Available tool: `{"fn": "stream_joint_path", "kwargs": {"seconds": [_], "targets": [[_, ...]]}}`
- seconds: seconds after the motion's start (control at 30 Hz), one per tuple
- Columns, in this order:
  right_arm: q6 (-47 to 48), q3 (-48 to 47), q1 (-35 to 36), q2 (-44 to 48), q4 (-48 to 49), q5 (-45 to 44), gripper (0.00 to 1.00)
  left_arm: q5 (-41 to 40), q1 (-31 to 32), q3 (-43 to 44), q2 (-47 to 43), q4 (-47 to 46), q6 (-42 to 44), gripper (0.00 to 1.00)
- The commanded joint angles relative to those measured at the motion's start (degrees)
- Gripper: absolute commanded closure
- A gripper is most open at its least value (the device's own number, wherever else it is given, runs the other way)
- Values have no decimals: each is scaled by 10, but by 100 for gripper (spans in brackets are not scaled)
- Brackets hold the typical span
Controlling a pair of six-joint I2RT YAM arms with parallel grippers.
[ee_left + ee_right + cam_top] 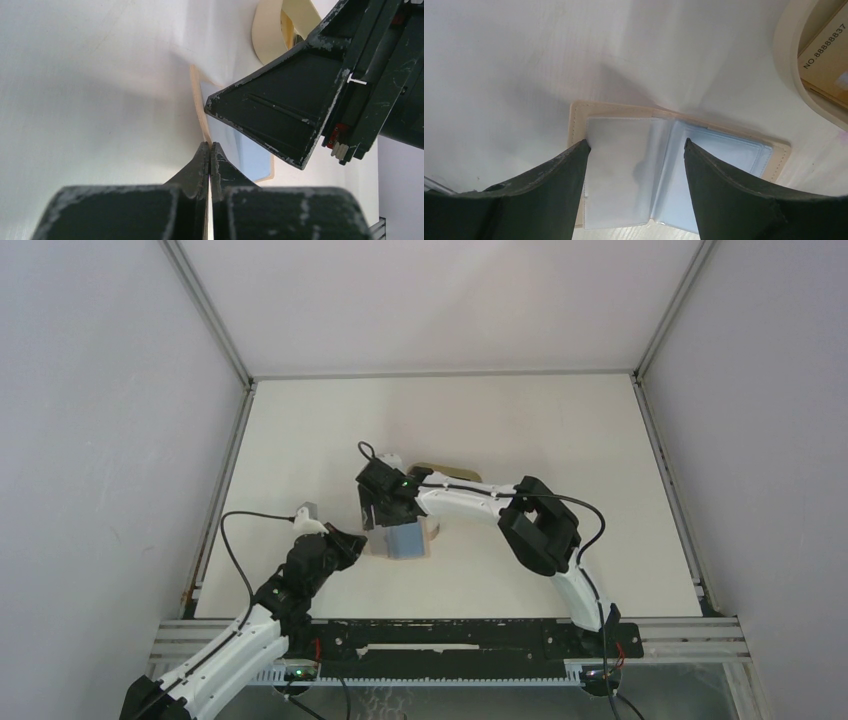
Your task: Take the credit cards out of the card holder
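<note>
As the top camera has it, the card holder (405, 540) lies open mid-table, just in front of the tray (447, 475), with the right gripper (385, 508) over it and the left gripper (348, 543) at its left edge. Left wrist: jaws pressed fully together, empty, tips by the holder's tan edge. Right wrist: jaws spread wide, gripping nothing, tips straddling the clear sleeve; light blue card (724, 155) sits in the other sleeve.

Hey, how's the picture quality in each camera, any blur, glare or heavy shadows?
Top external: even, soft light, only faint shadows on the table. Left wrist: the left pincer looks soft at its near end, and the table is washed out bright. Right wrist: the card holder is sharp, with a soft grey shadow behind it.
</note>
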State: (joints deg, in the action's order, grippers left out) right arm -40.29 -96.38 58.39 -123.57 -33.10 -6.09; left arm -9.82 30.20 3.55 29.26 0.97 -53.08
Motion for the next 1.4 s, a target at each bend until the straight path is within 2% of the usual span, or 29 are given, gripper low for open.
{"fn": "stream_joint_path", "kwargs": {"seconds": [0.0,0.3,0.57,0.9,1.0,1.07,1.2,1.37], "targets": [[29,-17,15,15,-29,-8,21,6,-3,21,-2,-40,-1,100],[41,83,24,57,-50,-14,21,2,-4,21,-1,-40,-1,100],[47,146,12,103,-76,-73,21,5,-3,19,1,-40,3,100],[68,146,-25,140,-132,-196,21,-5,-3,-7,13,-58,30,100],[72,151,-30,163,-131,-208,20,2,-3,-15,20,-70,32,100],[91,167,-30,195,-87,-171,20,12,-3,-19,22,-87,34,100],[120,226,-39,263,44,5,20,30,-3,-19,25,-112,42,100],[139,246,-39,299,125,119,21,68,-7,-4,28,-137,53,100]]}}
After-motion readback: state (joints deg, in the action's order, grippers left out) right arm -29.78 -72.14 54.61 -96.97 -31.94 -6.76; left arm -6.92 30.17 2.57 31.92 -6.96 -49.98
